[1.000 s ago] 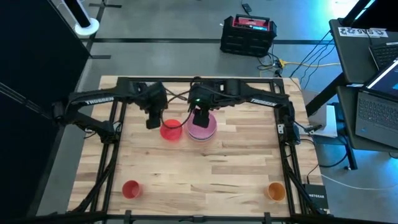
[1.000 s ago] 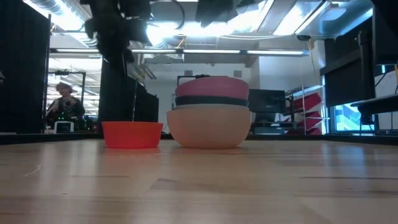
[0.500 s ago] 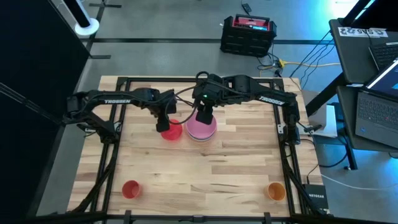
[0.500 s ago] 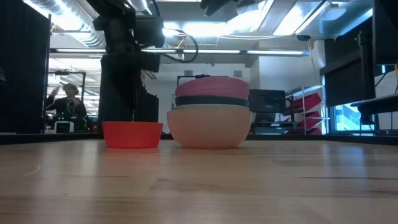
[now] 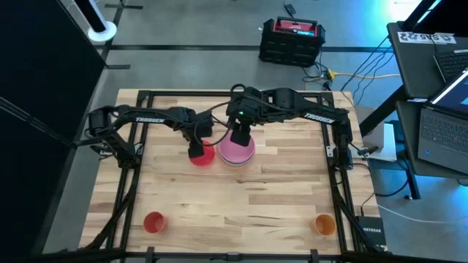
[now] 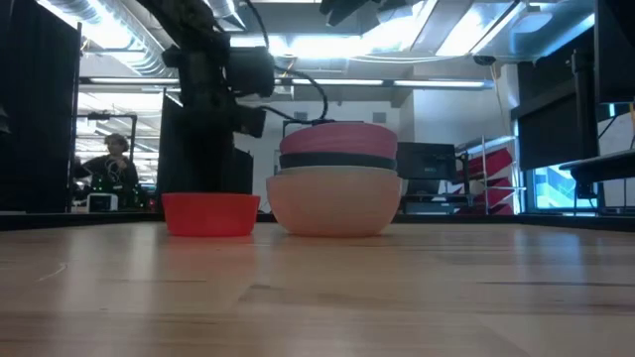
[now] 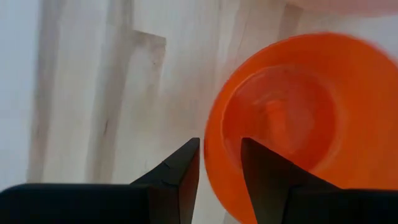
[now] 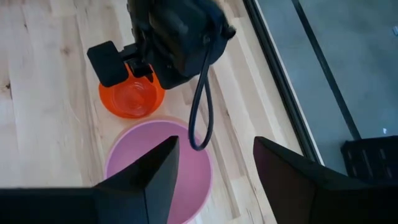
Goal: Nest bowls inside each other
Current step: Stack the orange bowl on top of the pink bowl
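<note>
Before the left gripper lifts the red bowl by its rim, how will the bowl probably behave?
The red bowl looks thin plastic, so probably light and slightly flexible. Its smooth rim may slip between the left gripper fingers. Standing low and wide, it seems unlikely to tip, but could slide toward the stacked bowls.

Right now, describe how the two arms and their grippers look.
Both arms are dark, slim and jointed, with white TROSSEN lettering on a link. The left gripper and right gripper have flat black wedge-shaped fingers. A black cable loops off the left wrist.
</note>
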